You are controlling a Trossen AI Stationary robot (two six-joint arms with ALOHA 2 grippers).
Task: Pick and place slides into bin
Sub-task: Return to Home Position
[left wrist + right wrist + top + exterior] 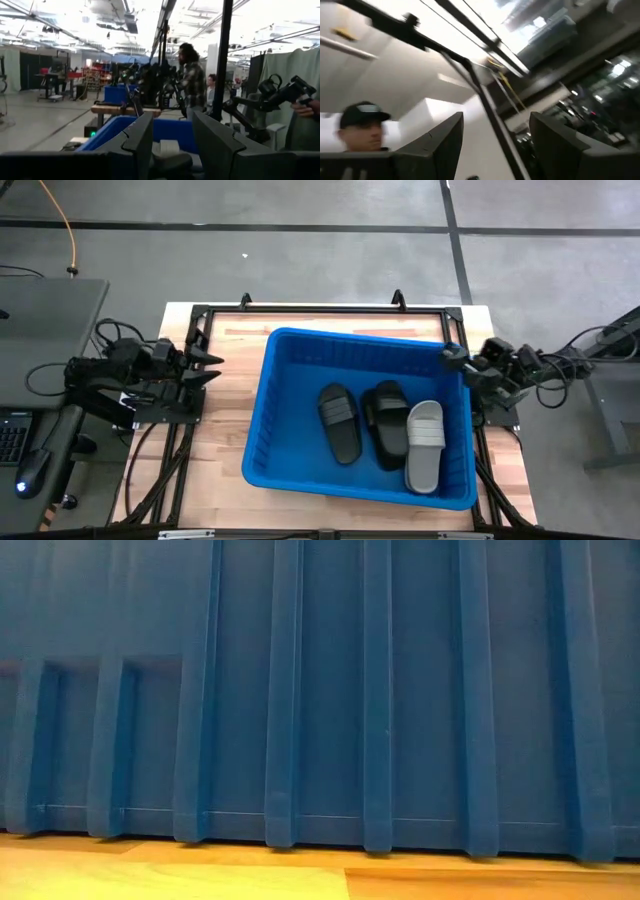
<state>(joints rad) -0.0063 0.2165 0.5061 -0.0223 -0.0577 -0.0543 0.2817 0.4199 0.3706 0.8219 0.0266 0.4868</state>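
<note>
Overhead we see three slides in bin; low view: only its wall. Left gripper, right gripper spread, flanking bin.

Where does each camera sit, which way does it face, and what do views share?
High view: above the table, facing down; blue bin holds two black slides and a light grey slide; left pincer and right pincer flank it.
Low view: table-top height, level; only the bin's ribbed wall and wooden table; no arm.
Left wrist view: on the left arm, facing over the bin into the room; its open fingers.
Right wrist view: on the right arm, tilted toward the ceiling; its open fingers.
Shared: high, low and left wrist views show the bin.
</note>
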